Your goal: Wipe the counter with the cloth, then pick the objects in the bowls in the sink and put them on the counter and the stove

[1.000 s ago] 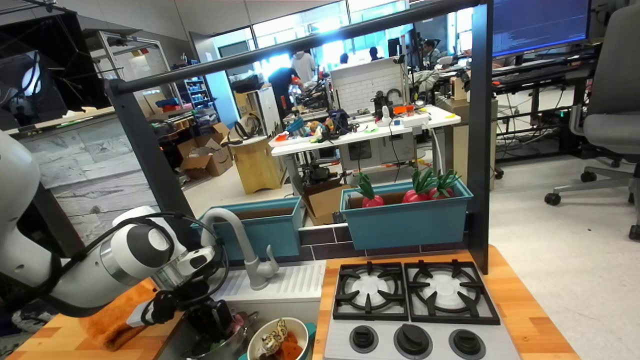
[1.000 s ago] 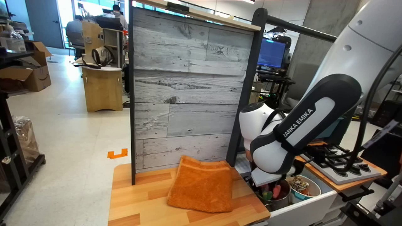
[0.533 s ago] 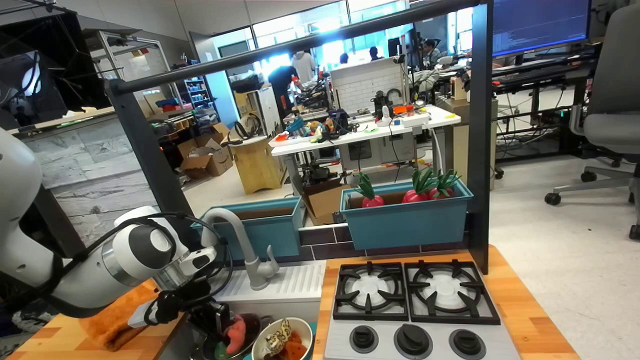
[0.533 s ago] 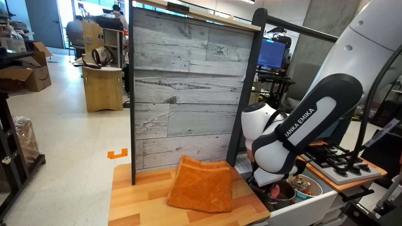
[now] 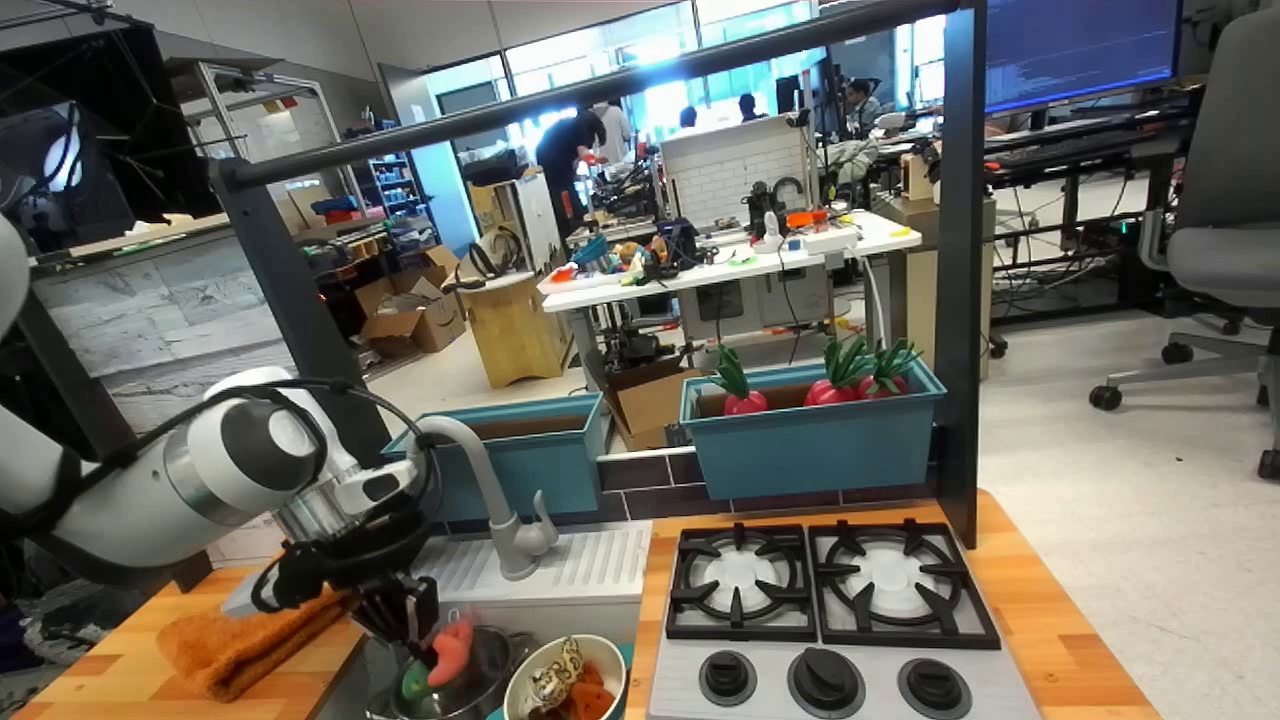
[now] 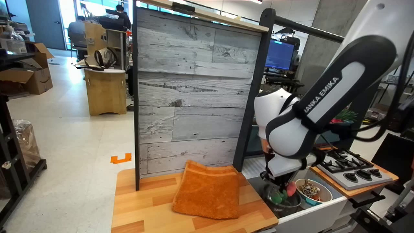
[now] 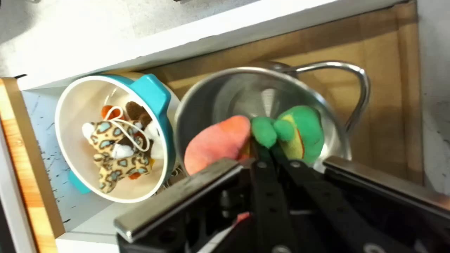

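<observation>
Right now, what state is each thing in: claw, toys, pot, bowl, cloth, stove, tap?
Claw: shut, apparently on pink-and-green plush.
Pink-and-green plush: apparently gripped; perhaps several toys.
Metal pot: uncovered, in the sink.
White bowl: uncovered, holding a spotted toy.
Cloth: lying slightly rumpled on the counter.
Stove: no flame showing.
Tap: lever up.

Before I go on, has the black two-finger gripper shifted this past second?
Yes, upward: in an exterior view, the gripper sits higher against the curved grey faucet.
</observation>
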{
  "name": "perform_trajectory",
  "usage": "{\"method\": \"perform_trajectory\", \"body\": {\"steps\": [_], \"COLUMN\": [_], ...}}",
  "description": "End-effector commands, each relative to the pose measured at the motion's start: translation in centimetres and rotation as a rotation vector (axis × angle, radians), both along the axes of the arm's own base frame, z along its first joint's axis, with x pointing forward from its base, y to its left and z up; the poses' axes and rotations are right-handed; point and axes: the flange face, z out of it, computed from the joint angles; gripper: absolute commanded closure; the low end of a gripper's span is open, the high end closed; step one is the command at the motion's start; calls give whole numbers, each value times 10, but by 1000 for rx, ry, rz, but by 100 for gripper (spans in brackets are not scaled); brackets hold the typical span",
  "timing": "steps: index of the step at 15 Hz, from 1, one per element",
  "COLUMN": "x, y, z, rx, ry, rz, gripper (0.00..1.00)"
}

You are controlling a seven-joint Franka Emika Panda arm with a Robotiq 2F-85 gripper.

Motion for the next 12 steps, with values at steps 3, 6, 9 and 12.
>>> {"method": "perform_trajectory", "body": {"steps": [3,6,9,12], "x": [-12,1,19,24], "y": [-3,-34,-101,-183], "z": [100,128,143,151], "rx": [34,46,64,80], "ry": [-75,-159,-223,-290], "rz": [-105,-246,-394,-549], "gripper": [99,99,99,99]}}
